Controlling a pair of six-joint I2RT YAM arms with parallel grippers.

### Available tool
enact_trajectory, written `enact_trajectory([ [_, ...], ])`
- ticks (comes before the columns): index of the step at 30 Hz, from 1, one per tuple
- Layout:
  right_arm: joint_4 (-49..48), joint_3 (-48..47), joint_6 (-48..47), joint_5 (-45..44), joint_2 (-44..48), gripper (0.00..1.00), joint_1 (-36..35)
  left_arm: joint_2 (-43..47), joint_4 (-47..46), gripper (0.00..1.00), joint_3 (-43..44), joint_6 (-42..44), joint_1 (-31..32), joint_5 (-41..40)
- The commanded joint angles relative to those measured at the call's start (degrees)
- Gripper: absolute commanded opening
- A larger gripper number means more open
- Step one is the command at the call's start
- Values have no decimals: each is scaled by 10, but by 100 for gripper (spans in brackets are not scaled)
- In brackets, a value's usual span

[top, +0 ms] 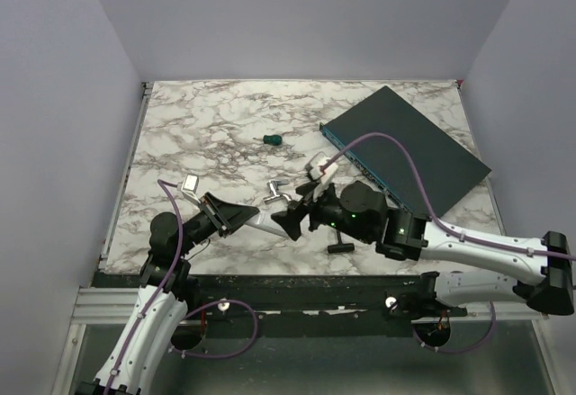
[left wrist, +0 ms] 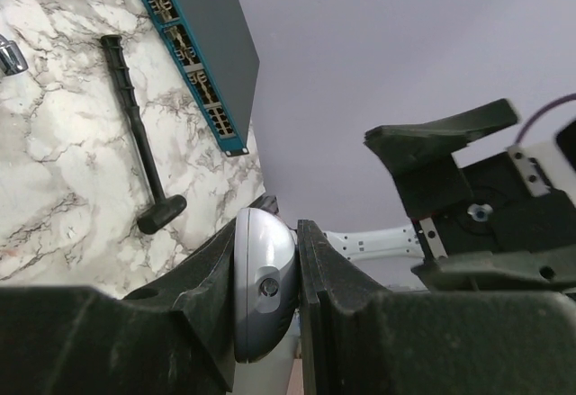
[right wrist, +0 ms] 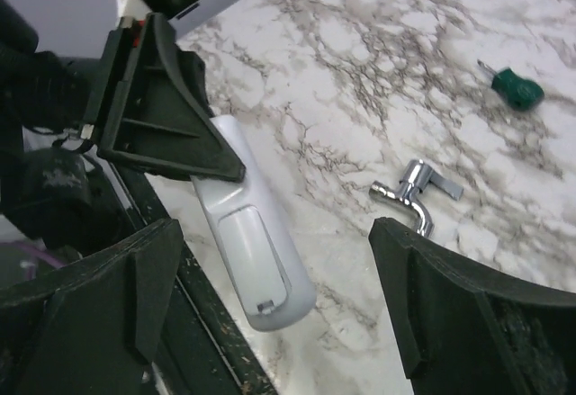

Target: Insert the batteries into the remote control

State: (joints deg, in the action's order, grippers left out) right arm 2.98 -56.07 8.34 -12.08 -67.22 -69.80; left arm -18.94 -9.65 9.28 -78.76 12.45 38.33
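The left gripper point(top: 238, 218) is pinching the remote control point(right wrist: 256, 251) by one end, fingers pressed tight against both sides. You can see that best in the left wrist view, where the rounded pale end sits squeezed between the two pads. In the top view that's lower centre, right by the near edge of the marble table point(top: 207, 134). The free end is up in the air, not resting on the table.

The remote is back-side up. The battery door point(right wrist: 245, 249) looks closed with its little latch at the free end, so no way to see what's in the compartment.

The right gripper point(top: 295, 212) sits just right of the remote with its fingers spread wide and nothing between them.

Other stuff:
- the silver bent metal piece point(right wrist: 414, 193) is just above the grippers
- the green-handled screwdriver point(top: 272, 139) is further up, centre
- the dark teal box point(top: 405, 148) is upper right
- a long black tool point(left wrist: 135, 134) lies next to it
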Motion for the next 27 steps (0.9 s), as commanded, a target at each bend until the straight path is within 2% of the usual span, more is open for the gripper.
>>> enact_trajectory([
  [1, -110, 112, 219, -132, 77, 97, -3, -3, -40, 0, 2, -20, 0, 17],
  [7, -223, 259, 369, -125, 189, 100, -3, -7, -50, 0, 3, -40, 0, 17],
  [10, -301, 322, 410, -119, 227, 100, -3, -5, -53, 0, 3, -52, 0, 13],
  [12, -315, 340, 429, -120, 237, 100, -3, -4, -53, 0, 3, -59, 0, 11],
  [15, -332, 352, 459, -116, 229, 100, -3, -3, -53, 0, 1, -74, 0, 5],
  [20, -419, 375, 498, -94, 182, 100, -2, 5, -49, 0, -4, -99, 0, -7],
  [27, -493, 392, 520, -90, 126, 100, -3, 15, -47, 0, -8, -120, 0, -10],
])
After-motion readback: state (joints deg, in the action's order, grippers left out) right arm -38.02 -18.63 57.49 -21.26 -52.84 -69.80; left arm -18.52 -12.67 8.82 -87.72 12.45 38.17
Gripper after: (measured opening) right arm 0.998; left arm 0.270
